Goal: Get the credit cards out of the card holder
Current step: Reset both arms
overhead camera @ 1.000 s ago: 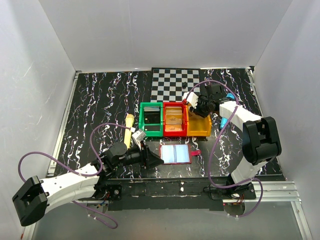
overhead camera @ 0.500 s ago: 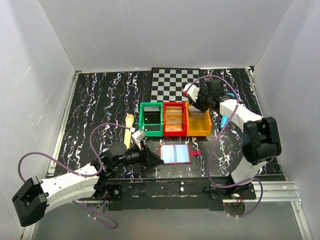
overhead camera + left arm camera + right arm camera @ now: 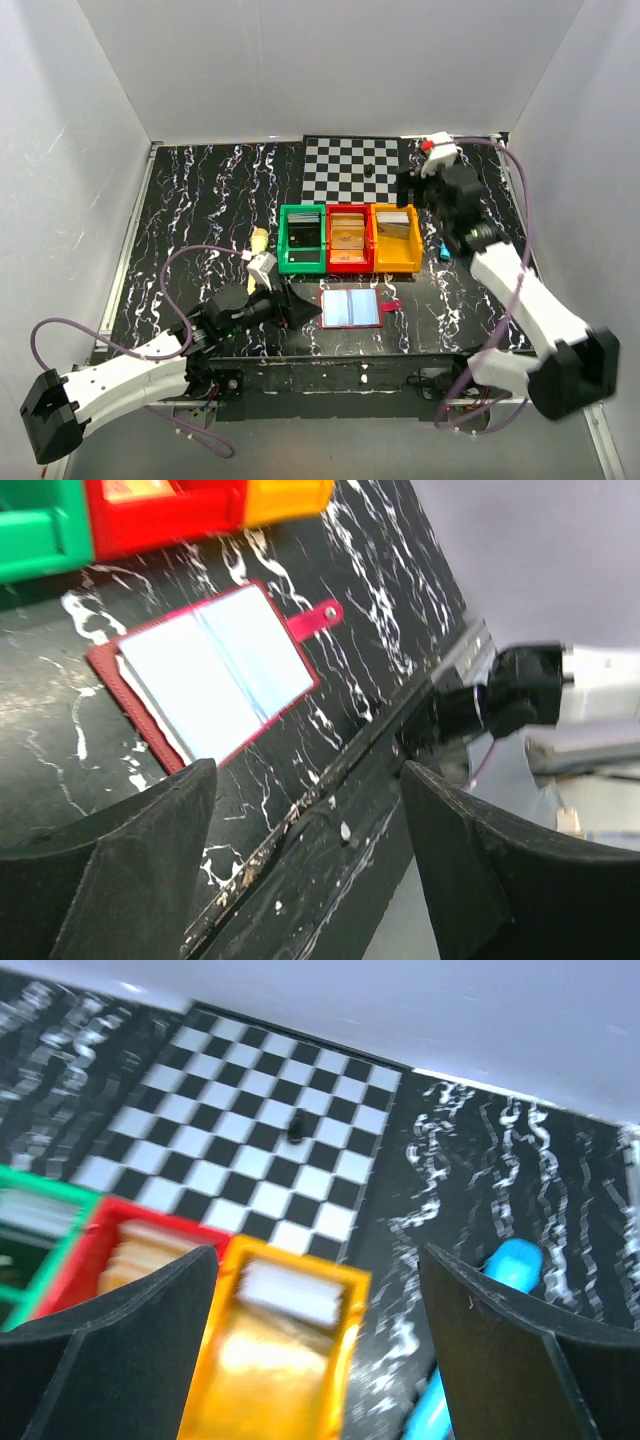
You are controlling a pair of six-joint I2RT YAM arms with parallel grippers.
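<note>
Right arm has swung up and back from the bins since a second ago, and its right pincer (image 3: pixel 318 1258) now hangs with jaws spread wide and nothing between them, above the far end of the orange bin (image 3: pixel 397 266), where what looks like a pale card (image 3: pixel 395 222) lies; the left arm has shifted only a little, and the left pincer (image 3: pixel 308 770), its jaws wider apart than before and likewise empty, hovers well above the table near the left edge of the card holder (image 3: pixel 350 308); the holder lies open and flat on the table (image 3: pixel 200 200), pale blue-grey inside up, its pink strap (image 3: pixel 390 305) pointing right, just in front of the red bin (image 3: pixel 350 268) and near the table's front edge; the green bin (image 3: pixel 303 268) stands to the left, and a blue pen-like object (image 3: pixel 442 248) rests to the right of the orange bin; whether any card is left in the holder's pockets cannot be told from these views. Trouble from here would most likely come from the holder being loose and light: with neither pincer pinning it, a pull on a card could drag the whole case along the table toward the front rail, or fold it shut; the left pincer, coming in at a slant, might also shove the edge aside rather than catch it.
</note>
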